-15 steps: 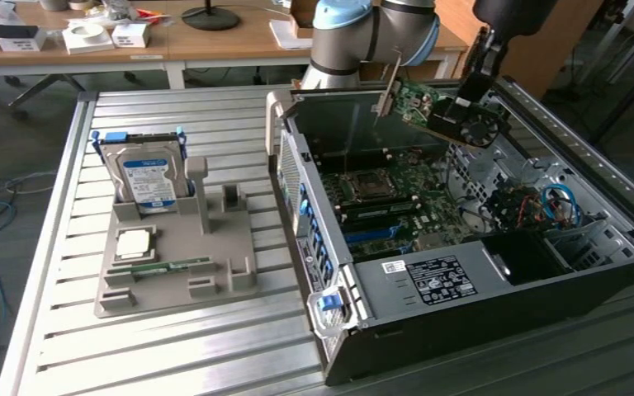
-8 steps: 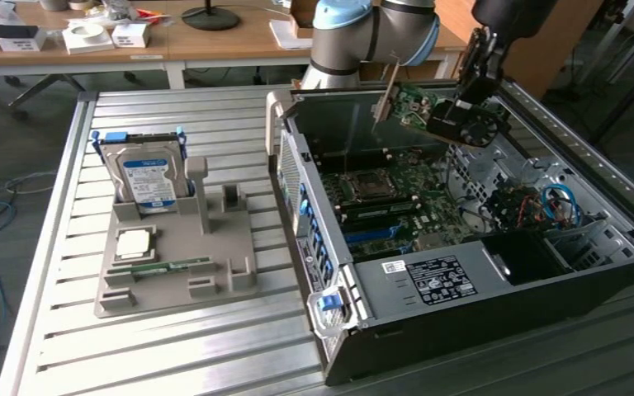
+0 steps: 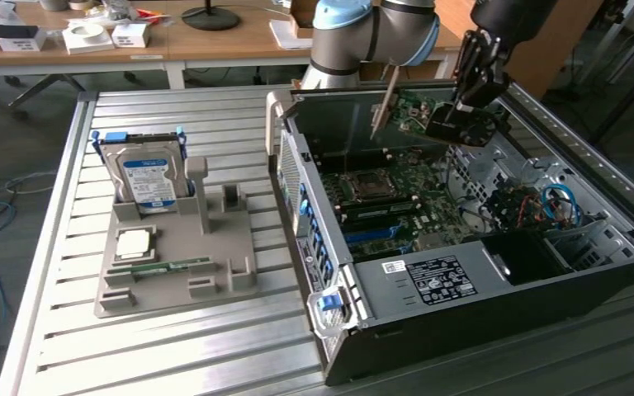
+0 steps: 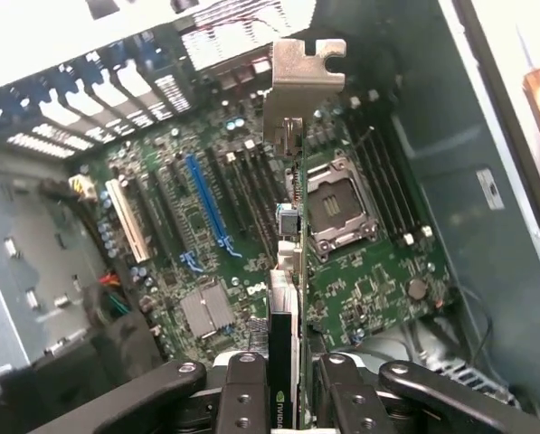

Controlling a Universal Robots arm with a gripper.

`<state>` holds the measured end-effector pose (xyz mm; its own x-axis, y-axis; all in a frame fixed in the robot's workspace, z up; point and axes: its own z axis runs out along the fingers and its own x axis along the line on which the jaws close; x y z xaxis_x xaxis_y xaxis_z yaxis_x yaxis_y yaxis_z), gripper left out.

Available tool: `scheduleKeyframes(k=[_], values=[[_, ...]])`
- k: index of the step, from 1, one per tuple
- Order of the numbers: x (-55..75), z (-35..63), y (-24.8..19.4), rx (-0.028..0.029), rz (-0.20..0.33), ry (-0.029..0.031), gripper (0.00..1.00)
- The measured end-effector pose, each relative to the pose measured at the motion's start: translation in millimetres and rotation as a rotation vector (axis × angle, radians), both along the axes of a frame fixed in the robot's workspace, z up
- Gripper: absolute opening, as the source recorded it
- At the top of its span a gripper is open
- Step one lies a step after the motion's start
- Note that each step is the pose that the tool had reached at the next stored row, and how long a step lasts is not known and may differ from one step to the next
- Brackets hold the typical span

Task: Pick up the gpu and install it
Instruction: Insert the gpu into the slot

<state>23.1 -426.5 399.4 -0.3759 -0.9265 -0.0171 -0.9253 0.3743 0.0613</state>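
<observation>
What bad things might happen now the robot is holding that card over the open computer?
1. The pincer grips the card by one end only, so it might tilt or slip.
2. The card hangs over the green board. If it comes down beside its slot, its metal bracket or edge may knock the open chip socket or the small parts nearby.

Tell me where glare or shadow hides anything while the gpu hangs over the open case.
Wrist view: the space past the case wall is blown white, the gpu bracket shines, the motherboard is evenly lit. Exterior view: the black bay beside the cables is lost in shadow; the table gleams mildly.
</observation>
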Motion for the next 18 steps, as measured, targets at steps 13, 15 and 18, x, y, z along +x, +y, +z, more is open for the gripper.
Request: scheduleKeyframes(k=[13,15,18], values=[[-0.7,-3.4,0.4,0.0000,0.145,-0.0004,0.26],[-0.6,-4.2,0.4,0.0003,0.181,-0.0005,0.26],[-0.7,-5.3,0.4,0.0009,0.229,-0.0010,0.26]])
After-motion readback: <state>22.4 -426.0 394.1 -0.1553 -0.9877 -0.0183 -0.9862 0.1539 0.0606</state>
